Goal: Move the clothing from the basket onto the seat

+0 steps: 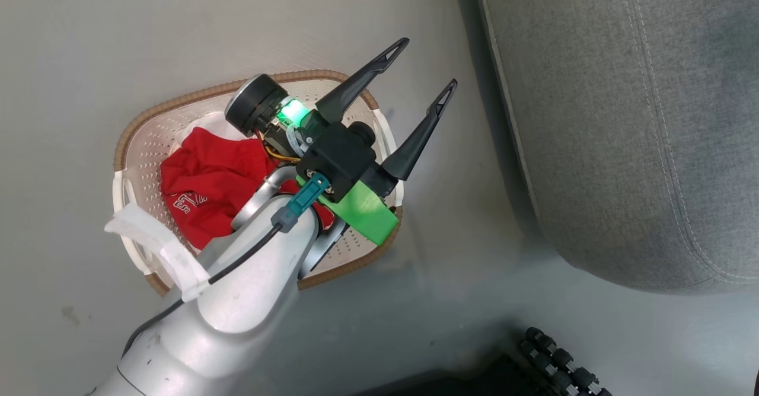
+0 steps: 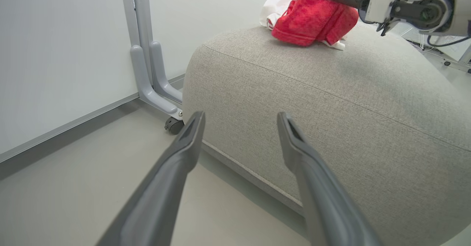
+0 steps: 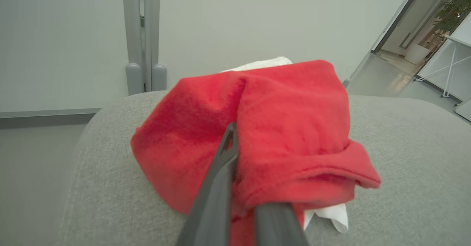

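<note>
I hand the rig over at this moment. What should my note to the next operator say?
The left gripper is open and empty, near the basket.
The right gripper is shut on the first garment, which rests on the seat.
The second garment lies in the basket.
Done: one garment is on the seat.
Left to do: release it, then move the second garment.

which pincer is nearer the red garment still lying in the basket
Left. The left pincer hangs open above the basket, close to that garment; the right pincer is off at the seat, shut on the other garment.
</note>
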{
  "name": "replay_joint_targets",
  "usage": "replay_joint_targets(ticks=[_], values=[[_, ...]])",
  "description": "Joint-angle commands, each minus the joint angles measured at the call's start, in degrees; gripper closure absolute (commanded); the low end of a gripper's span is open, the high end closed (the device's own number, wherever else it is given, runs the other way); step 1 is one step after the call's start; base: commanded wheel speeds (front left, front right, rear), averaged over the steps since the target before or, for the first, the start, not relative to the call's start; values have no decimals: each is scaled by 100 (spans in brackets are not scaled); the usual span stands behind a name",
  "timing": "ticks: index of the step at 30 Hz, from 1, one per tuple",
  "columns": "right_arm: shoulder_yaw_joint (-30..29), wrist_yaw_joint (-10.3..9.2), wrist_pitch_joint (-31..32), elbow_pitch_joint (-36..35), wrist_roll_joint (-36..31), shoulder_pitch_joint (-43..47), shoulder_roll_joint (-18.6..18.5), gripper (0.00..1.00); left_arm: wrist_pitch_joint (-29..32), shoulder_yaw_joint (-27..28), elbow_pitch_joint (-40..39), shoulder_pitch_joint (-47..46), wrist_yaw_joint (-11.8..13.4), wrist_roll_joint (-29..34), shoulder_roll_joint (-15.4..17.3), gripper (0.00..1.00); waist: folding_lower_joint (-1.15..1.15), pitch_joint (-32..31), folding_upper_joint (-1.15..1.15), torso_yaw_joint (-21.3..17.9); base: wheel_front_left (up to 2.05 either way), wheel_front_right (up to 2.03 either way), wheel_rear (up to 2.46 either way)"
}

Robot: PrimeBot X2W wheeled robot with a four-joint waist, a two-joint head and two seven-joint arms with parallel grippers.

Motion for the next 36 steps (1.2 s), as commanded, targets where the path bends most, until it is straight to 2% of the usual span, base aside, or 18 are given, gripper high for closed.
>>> replay_joint_targets(ticks=[1, 5, 6, 7, 12, 23, 36], values=[[25, -6, -14, 75, -46, 115, 45, 100, -3, 31, -19, -49, 14, -42, 36, 0, -1, -6, 0, 13, 0, 0, 0], [-27, -6, -14, 181, -103, 182, 136, 100, -2, 77, -30, 10, 52, -62, 37, 0, -1, -68, 0, 36, 0, 0, 0], [-69, -6, -14, 150, -122, 211, 150, 56, -2, 93, -36, 42, 56, -71, 41, 0, -1, -106, 0, 38, 0, 0, 0], [-88, -6, -14, 135, -139, 243, 161, 0, -2, 110, -40, 68, 59, -83, 44, 0, -1, -145, 0, 38, 0, 0, 0], [-153, -6, -14, 0, -109, 587, 280, 0, -2, 284, -69, 287, 128, -127, 62, 0, -1, -532, 0, -6, 0, 0, 0], [-95, -6, -14, -703, -36, 2068, 507, 0, -3, 912, -270, 1065, 326, -278, 82, 0, -1, -1551, 0, 50, 0, 0, 0], [773, -6, -14, -1810, 155, 3213, 981, 0, -3, 2075, -545, 2247, 497, -340, 72, 0, -1, -2514, 0, 635, 0, 0, 0]])
